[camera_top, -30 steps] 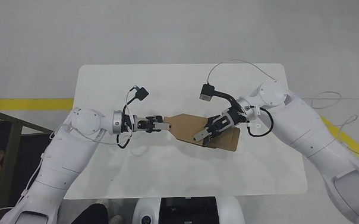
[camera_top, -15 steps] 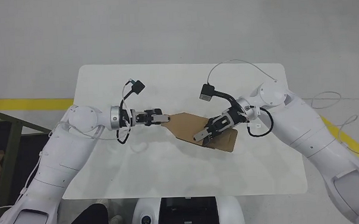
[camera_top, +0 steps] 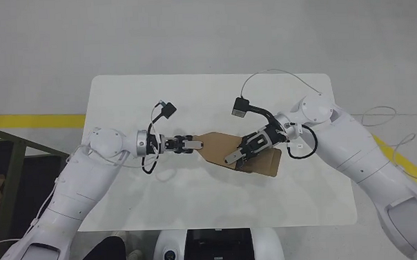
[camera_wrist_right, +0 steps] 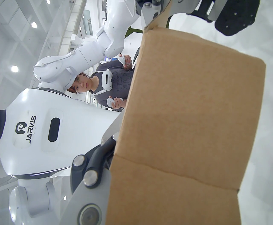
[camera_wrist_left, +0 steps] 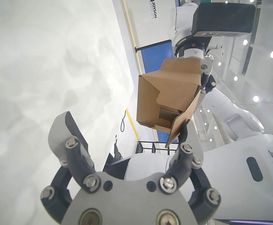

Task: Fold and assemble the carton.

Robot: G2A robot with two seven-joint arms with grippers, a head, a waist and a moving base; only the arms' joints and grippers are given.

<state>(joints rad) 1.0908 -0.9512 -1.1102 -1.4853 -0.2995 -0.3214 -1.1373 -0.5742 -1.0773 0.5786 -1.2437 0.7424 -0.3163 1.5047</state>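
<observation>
Top view: the left gripper sits at the 9 o'clock end of the single carton, its tips meeting the pointed flap there. In the left wrist view its two fingers stand wide apart with nothing pinched between them. The corrugated edge of one loose flap lies against the inner face of one finger, and the other finger is well apart from the cardboard.

The right gripper comes in over the carton from 3 o'clock and is clamped on the cardboard toward the carton's 5 o'clock side. The left wrist view shows it pinching the far wall of the box.

The carton is brown and partly erected. Its open end faces the left gripper, with folded inner flaps visible inside. In the right wrist view one plain panel and one crease line across it face the camera.

There is one white table, and the carton is over its middle, slightly toward 3 o'clock. The carton is held up clear of the tabletop.
</observation>
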